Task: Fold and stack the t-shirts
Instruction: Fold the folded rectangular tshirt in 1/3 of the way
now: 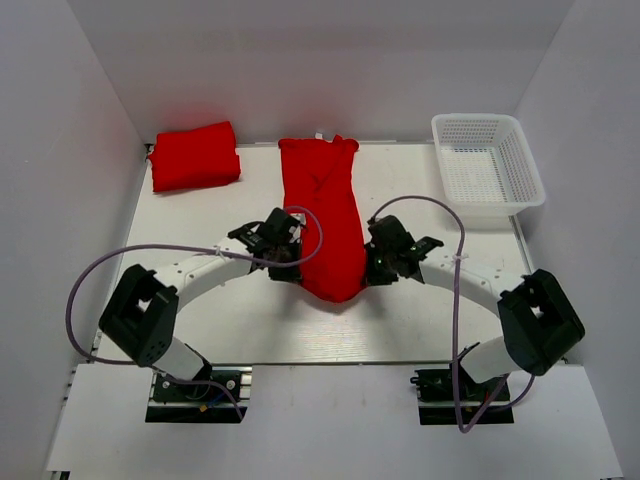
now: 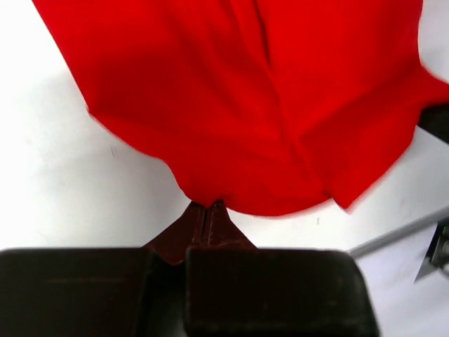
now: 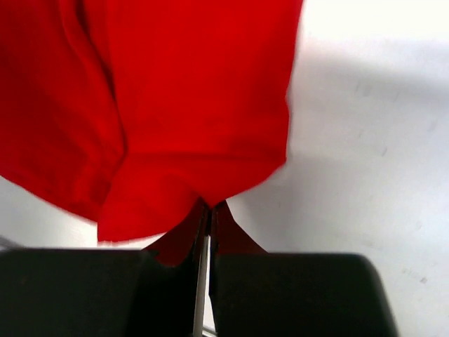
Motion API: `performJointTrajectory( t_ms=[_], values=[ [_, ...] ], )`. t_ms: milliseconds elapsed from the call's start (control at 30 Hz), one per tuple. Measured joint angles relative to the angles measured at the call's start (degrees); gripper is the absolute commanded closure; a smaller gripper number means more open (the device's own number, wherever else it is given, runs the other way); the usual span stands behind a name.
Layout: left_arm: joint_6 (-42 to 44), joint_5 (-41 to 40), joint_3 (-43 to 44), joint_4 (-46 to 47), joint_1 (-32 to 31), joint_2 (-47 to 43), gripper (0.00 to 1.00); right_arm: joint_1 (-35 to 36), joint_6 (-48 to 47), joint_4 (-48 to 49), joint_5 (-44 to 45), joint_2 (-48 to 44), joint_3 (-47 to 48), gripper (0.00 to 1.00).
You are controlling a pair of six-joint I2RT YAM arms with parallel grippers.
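Left gripper (image 2: pixel 208 208) and right gripper (image 3: pixel 209 208) clamp the near hem of a soft, creased bright red cloth t-shirt (image 1: pixel 325 215).

From above, the fingertips of the left gripper (image 1: pixel 287 263) and right gripper (image 1: pixel 372 263) are lost against the near hem of the long t-shirt (image 1: pixel 325 210). Both wrist views cut that shirt off at their top edges; its hem is blurred in the left one. A white speck (image 1: pixel 318 134) at its far end is too small to tell.
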Motion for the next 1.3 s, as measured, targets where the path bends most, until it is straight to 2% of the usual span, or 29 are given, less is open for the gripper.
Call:
performJointTrajectory(
  t_ms=[200,533,933,1300],
  values=[
    [-1.01,-2.67,4.96,-1.27,3.85,5.38,1.0,-2.84,-1.51,-0.63,2.05,7.69,10.27,1.0],
    [-1.62,-5.7,13.75,0.68,10.08,6.49,1.0,-7.45,-5.53,-3.28,2.56,17.29,23.93,1.0],
    [0.81,-5.18,23.21,2.62,15.15,17.66,1.0,-11.37,-10.49,-5.99,1.16,25.99,38.05,1.0],
    [4.31,-2.27,30.32,6.01,18.64,23.98,1.0,-13.55,-14.95,-6.43,-2.84,34.86,49.96,1.0]
  ],
)
